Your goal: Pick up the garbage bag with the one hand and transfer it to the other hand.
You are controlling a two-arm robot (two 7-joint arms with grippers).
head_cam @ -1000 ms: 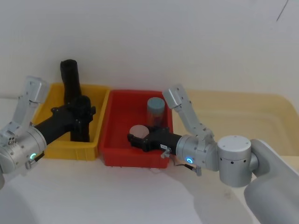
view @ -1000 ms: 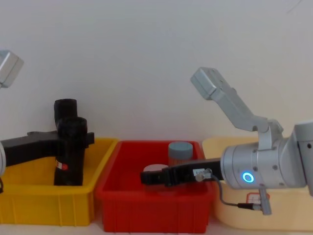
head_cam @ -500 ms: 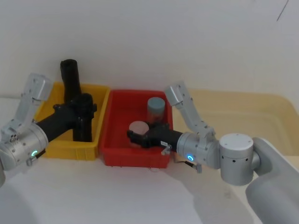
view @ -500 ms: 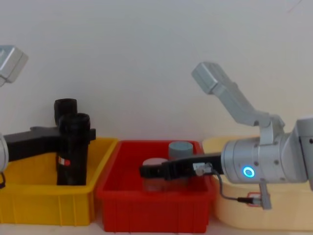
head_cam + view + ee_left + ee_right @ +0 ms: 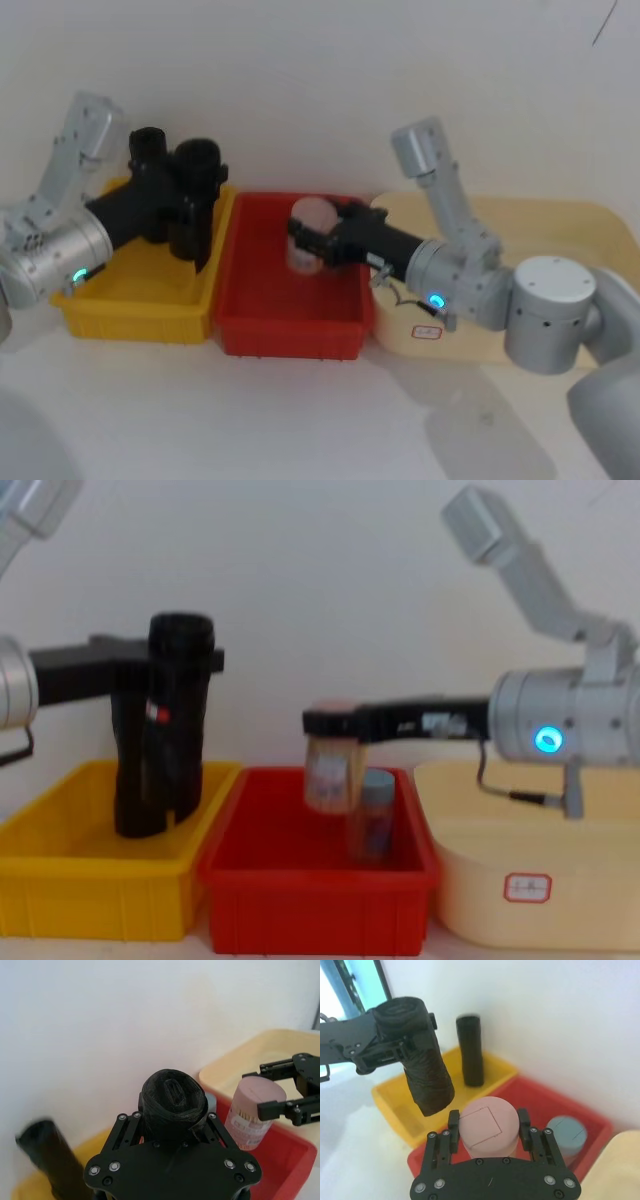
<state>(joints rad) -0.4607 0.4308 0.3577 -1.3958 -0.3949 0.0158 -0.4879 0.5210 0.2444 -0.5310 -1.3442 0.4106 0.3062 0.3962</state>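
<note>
As the left tool (image 5: pixel 190 208), on the silver-grey arm with the green-teal ring light, clamps its two fingers around the black rolled-up plastic garbage bag (image 5: pixel 197 170), the roll hangs slightly tilted over the yellow plastic bin (image 5: pixel 130 300). Its lower end is free of the bin floor and near the side that borders the red plastic bin (image 5: pixel 290 325). Its small red-and-white label (image 5: pixel 156 713) faces the chest camera. One of two black rolls on show, it sits just in front of a plain black roll (image 5: pixel 148 150) standing upright at the back of the yellow bin. The right tool (image 5: pixel 316 240), on the arm with the blue ring light, is pinched onto a pink-topped cylindrical jar (image 5: pixel 308 213), held above the red bin and well apart from the garbage bag. A second container, a grey-blue-lidded jar (image 5: pixel 372 810), stands inside the red bin below it. Three bins line the white table (image 5: pixel 250 420): yellow, red and a cream oval tub (image 5: pixel 560 215) on the right.
</note>
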